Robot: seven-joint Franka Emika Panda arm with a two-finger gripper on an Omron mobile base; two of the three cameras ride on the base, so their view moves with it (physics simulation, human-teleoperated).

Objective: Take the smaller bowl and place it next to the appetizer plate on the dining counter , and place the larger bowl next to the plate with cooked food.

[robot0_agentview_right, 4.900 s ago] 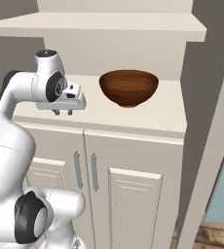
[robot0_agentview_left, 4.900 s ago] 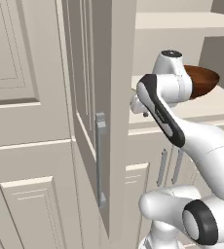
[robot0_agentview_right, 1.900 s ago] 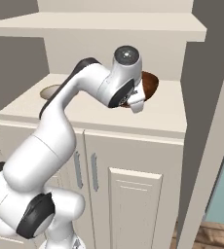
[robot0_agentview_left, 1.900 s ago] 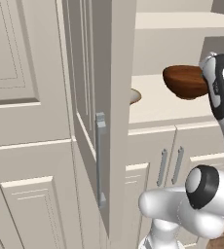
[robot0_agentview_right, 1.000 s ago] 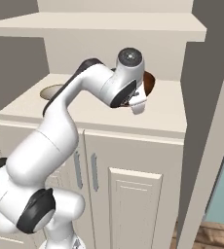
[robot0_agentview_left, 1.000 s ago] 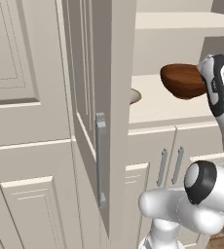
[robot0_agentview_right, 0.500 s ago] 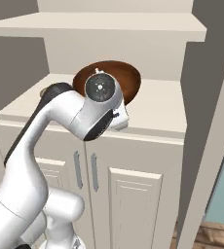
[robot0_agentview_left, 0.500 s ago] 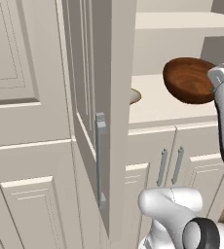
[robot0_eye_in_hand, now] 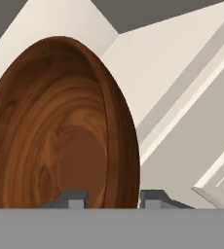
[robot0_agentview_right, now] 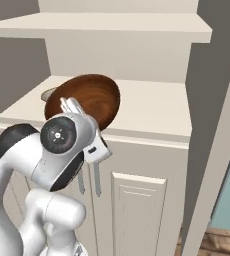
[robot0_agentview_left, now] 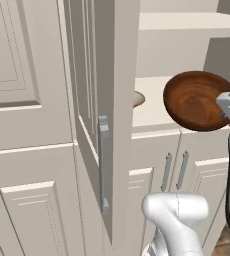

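So over the last couple seconds the arm has swung the big bowl (robot0_agentview_left: 199, 100) up off the cabinet top and tipped it on edge. Half a second back it was already lifted, now it's rolled further so its inside faces the left camera, and the arm has folded in close to the base.

The gripper (robot0_eye_in_hand: 109, 198) is clamped on the big bowl's rim, one fingertip inside the wall and one outside, which is clear in the hand view. In the right base view the bowl (robot0_agentview_right: 85, 101) hangs tilted above the near-left part of the cabinet top (robot0_agentview_right: 152, 110), not resting on it.

The small bowl (robot0_agentview_left: 137, 98) sits on that same cabinet top, further back left, half hidden behind the open door (robot0_agentview_left: 94, 100).

Progress-wise: I'd say early. Big bowl is picked up but nowhere near its plate, no dining counter or plates anywhere here, so the base has to drive there. Small bowl looks untouched, so that whole half is left.
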